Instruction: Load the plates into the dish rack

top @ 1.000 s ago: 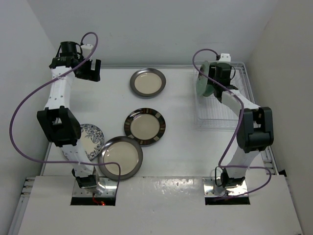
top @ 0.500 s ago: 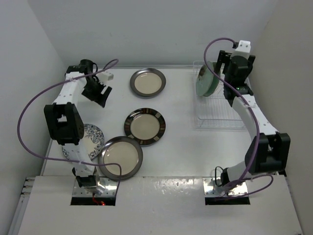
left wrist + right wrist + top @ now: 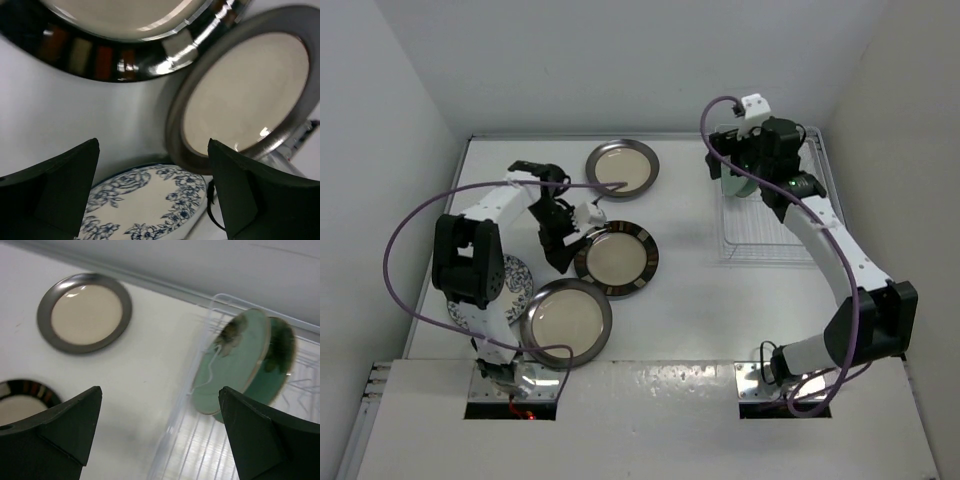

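Two mint-green plates [image 3: 235, 360] stand on edge, one behind the other, at the far end of the dish rack [image 3: 775, 235]. From above they are mostly hidden, and their exact slots cannot be made out. The other four plates lie flat on the table [image 3: 690, 300], all left of the rack. A grey-rimmed plate [image 3: 622, 168] lies level with the rack's far end. The brown-rimmed plate [image 3: 616, 259] lies level with the rack's near end. A second grey-rimmed plate [image 3: 566, 321] lies nearer the arm bases than the rack. The blue floral plate [image 3: 145, 210] lies farthest from the rack, partly tucked under that second grey rim.

The right gripper [image 3: 157, 405] hangs above the rack's far left corner, just beside the green plates. Its jaws are spread and hold nothing. The left gripper [image 3: 152, 165] is well away from the rack, low over the spot where the brown-rimmed, near grey-rimmed and floral plates meet. Its jaws are also apart and empty.
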You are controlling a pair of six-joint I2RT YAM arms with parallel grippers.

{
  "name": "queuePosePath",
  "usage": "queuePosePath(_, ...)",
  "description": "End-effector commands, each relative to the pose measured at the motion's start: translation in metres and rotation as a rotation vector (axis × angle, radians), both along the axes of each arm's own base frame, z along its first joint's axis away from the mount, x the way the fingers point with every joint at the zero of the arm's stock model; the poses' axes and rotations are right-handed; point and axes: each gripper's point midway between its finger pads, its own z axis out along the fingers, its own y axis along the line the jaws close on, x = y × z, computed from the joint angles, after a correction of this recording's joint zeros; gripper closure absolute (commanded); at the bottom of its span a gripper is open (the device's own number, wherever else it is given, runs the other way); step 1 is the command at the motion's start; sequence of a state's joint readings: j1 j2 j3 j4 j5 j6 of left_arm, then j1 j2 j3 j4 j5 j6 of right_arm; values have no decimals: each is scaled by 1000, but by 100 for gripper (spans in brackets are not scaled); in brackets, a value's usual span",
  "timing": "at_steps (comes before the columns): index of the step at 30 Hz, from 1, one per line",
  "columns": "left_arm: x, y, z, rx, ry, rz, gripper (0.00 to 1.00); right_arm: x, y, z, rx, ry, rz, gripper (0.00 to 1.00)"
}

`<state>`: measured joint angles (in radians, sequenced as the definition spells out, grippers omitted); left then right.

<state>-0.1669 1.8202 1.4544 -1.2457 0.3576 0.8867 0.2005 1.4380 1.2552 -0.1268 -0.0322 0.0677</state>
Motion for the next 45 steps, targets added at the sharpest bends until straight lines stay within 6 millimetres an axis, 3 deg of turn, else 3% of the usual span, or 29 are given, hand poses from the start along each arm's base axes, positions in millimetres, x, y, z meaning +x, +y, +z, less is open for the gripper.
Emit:
queuePosePath(1, -17, 17, -15, 11, 58, -65, 6, -15, 32, 1, -26, 10, 139, 0)
queuePosePath(5, -14, 17, -24, -32, 82, -45, 7, -28, 37, -3, -37, 0, 155, 0)
queuePosePath(11, -36, -22, -44, -185, 232, -114, 14, -41, 35, -5, -44, -3, 143, 0)
queuePosePath(16, -67, 0, -78, -94, 309, -154, 18, -48, 27, -1, -82, -22, 130, 0)
queuePosePath(19, -64, 3, -86, -65, 289, -137, 25, -52, 26, -2, -77, -29, 125, 0)
queuePosePath(22, -59, 2, -86, -64, 273, -130, 44, -52, 29, 2, -59, -45, 128, 0)
queuePosePath(23, -60, 0, -88, -73, 286, -127, 58, -52, 31, 5, -57, -52, 132, 0)
queuePosePath(27, -66, 3, -89, -62, 316, -127, 89, -53, 30, 6, -59, -55, 130, 0)
queuePosePath(29, -62, 2, -81, -65, 282, -129, 100, -53, 28, 7, -62, -62, 121, 0)
queuePosePath(34, -43, 2, -59, -73, 198, -124, 100, -52, 30, 6, -61, -63, 127, 0)
queuePosePath(38, -26, -12, -28, -152, 103, -136, 100, -50, 37, 9, -48, -65, 153, 0)
queuePosePath(40, -29, -27, -11, -221, 69, -167, 100, -50, 46, 5, -71, -35, 196, 0)
queuePosePath(42, -25, -39, 4, -259, 30, -205, 100, -57, 75, 0, -61, 6, 322, 0)
queuePosePath(45, -11, -56, 29, -301, -44, -207, 100, -77, 113, -25, -25, 128, 490, 0)
